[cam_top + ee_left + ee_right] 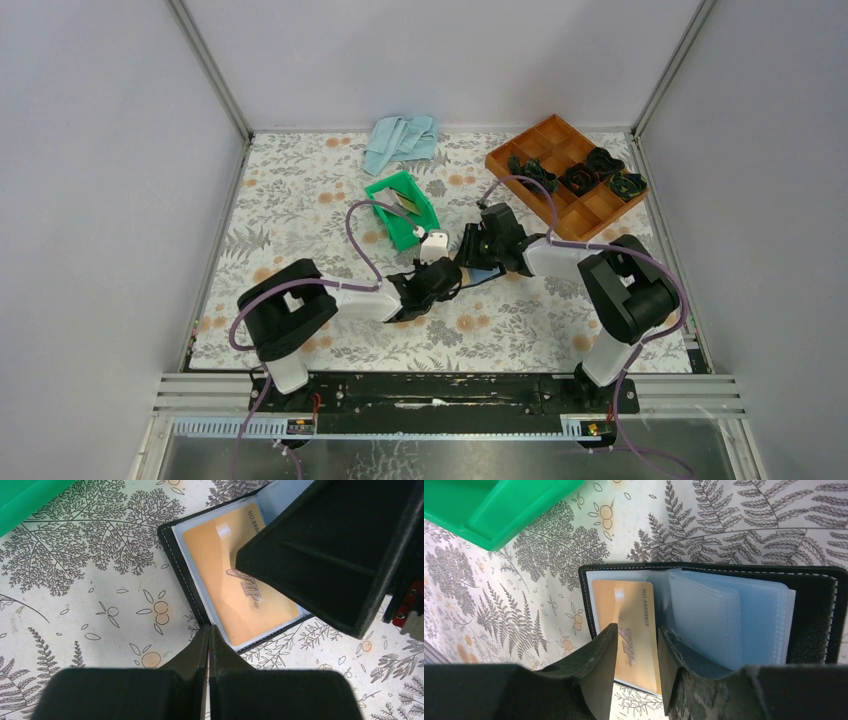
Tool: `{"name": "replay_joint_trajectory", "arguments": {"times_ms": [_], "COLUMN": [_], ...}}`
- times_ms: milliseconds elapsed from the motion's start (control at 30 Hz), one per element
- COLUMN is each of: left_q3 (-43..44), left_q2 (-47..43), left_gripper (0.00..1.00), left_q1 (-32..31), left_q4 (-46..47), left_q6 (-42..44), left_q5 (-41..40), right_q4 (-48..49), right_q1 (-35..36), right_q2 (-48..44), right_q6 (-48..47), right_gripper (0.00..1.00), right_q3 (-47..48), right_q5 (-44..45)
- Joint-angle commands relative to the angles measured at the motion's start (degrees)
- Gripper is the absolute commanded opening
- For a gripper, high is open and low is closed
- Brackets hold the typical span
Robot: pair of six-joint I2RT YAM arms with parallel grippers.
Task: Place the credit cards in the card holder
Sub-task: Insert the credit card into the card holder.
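The black card holder (487,273) lies open on the floral cloth between my two grippers. A gold card (235,590) marked VIP sits under a clear sleeve on its left page; it also shows in the right wrist view (624,605). My left gripper (208,628) is shut, with its tips at the holder's black edge (170,555). My right gripper (637,634) is open just above the gold card, one finger (669,645) against the blue sleeves of the holder (814,615). Another card (408,203) lies in the green bin (385,190).
The green bin stands just behind the holder, in the left wrist view (20,500) and the right wrist view (499,510). A brown compartment tray (497,160) with dark items is at the back right. A light blue cloth (400,140) lies at the back.
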Motion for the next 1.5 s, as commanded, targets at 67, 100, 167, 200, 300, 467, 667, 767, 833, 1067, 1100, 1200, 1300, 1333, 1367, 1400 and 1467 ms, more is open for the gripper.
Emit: {"name": "replay_joint_trajectory", "arguments": {"times_ms": [67,100,167,200,300,467,667,767,833,1067,1100,1200,1300,1333,1367,1400,1467], "left_q3": [-0.7,-0.7,-0.7,-0.7,-0.5,-0.7,-0.9,-1.1,-1.3,-2.1,-2.2,-2.6,-3.2,-3.4,-3.6,-3.7,-3.6], "left_q2": [0.9,0.8,0.5,0.3,0.2,-0.1,-0.5,-0.9,-1.1,-1.8,-2.0,-3.0,-4.5,-5.3,-6.0,-6.7,-7.8], "left_gripper": [0.00,0.00,0.00,0.00,0.00,0.00,0.00,0.00,0.00,0.00,0.00,0.00,0.07,0.09,0.11,0.11,0.12], "left_q1": [-1.3,-1.3,-1.3,-1.3,-1.2,-1.3,-1.2,-1.2,-1.1,-1.2,-1.2,-1.2,-1.2,-1.1,-1.2,-1.2,-1.2], "left_q4": [-2.3,-2.3,-2.5,-2.5,-2.7,-2.8,-3.0,-3.2,-3.1,-3.3,-3.3,-3.5,-3.8,-3.8,-3.8,-3.8,-4.0], "left_q6": [-1.0,-0.9,-0.8,-0.8,-0.6,-0.7,-0.6,-0.7,-0.8,-1.4,-1.5,-2.0,-2.8,-3.1,-3.2,-3.2,-3.2], "left_q5": [2.4,2.2,1.9,1.8,1.6,1.5,0.9,0.6,0.5,0.0,-0.2,-0.8,-1.8,-2.2,-2.7,-3.0,-3.6], "right_q4": [-5.9,-6.2,-6.6,-6.7,-7.9,-9.2,-10.3,-9.9,-9.1,-10.0,-9.9,-9.6,-9.4,-9.4,-9.5,-9.4,-9.1], "right_q1": [1.5,1.5,1.5,1.5,1.5,1.5,1.5,1.5,1.4,1.5,1.5,1.5,1.5,1.5,1.5,1.5,1.5], "right_q2": [-3.4,-3.4,-5.1,-5.4,-5.7,-6.1,-5.1,-5.2,-5.7,-6.4,-6.4,-6.3,-6.2,-6.1,-5.9,-5.6,-5.0], "right_q6": [-2.8,-3.0,-3.3,-3.4,-4.1,-4.8,-5.5,-5.5,-5.3,-6.0,-6.1,-5.9,-5.8,-5.9,-5.9,-6.0,-5.9], "right_gripper": [0.43,0.43,0.44,0.44,0.44,0.45,0.45,0.45,0.46,0.46,0.46,0.47,0.47,0.47,0.47,0.47,0.47], "right_q3": [3.0,3.3,3.6,3.7,4.8,5.6,5.8,4.7,3.9,3.9,3.8,3.4,3.2,3.3,3.4,3.5,3.5], "right_q5": [2.0,2.3,2.5,2.6,2.8,3.7,4.4,4.9,5.2,5.9,5.8,5.6,5.5,5.5,5.4,5.2,5.0]}}
